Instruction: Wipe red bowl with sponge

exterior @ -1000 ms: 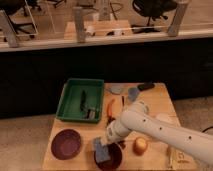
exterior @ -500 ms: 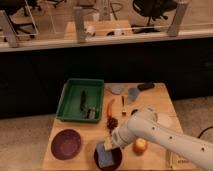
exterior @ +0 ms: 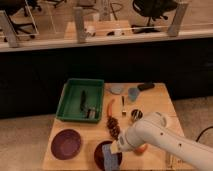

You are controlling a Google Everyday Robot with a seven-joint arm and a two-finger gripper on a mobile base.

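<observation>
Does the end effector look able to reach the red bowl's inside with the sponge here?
Likely yes: the end effector holds the sponge right over the red bowl, with nothing between them.

The white arm (exterior: pixel 167 144) enters from the lower right corner, well to the right of the gripper (exterior: pixel 118 148). It rises to a rounded elbow joint (exterior: pixel 158 121) above and to the right of the gripper, then slopes down leftward. The gripper sits at that low left end, pointing down and left.
</observation>
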